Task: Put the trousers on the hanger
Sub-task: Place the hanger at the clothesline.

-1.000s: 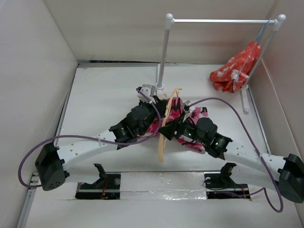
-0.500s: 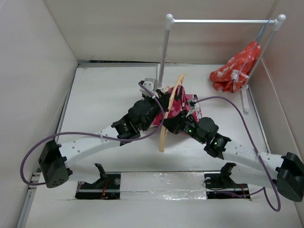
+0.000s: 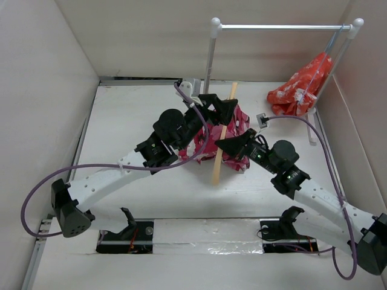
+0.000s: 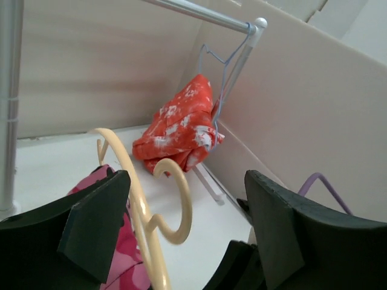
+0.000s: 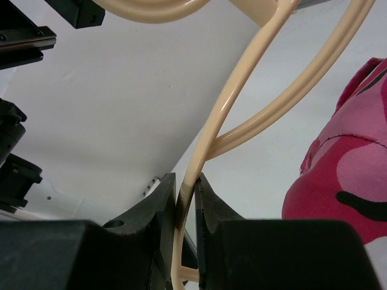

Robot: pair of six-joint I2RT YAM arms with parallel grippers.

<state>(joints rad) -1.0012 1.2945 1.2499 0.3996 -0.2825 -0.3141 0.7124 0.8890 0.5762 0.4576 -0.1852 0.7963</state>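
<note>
Your right gripper (image 5: 184, 192) is pinching a thin bar of the tan clothes hanger (image 3: 216, 168), its two fingers (image 5: 158, 205) pressed against the rod from either side, as the right wrist camera shows plainly. Seen from above, the hanger runs as a pale strip from 12 o'clock down to 6 o'clock through the middle of the white tabletop (image 3: 133, 121), with your right arm reaching in from 4 o'clock to grip it about halfway along. Your left gripper (image 3: 222, 107), brought in from 8 o'clock, stands with its jaws spread wide around the hanger's upper end, and in the left wrist view the curved tan loops pass between its black pads (image 4: 97, 225) without touching either one. The camouflage trousers (image 3: 239, 124) sit bunched in pink, red and black at the centre of the tabletop, showing on both sides of the hanger and partly hidden under both grippers. Whether any of the cloth is draped over the hanger you cannot tell from these views. At 1 o'clock stands a white clothes rack (image 3: 278, 26), its near post just behind your left gripper. At 2 o'clock an orange-red floral cloth (image 3: 299, 84) hangs from a thin wire hanger (image 4: 225, 57) at the rail's far end, well apart from the trousers.
</note>
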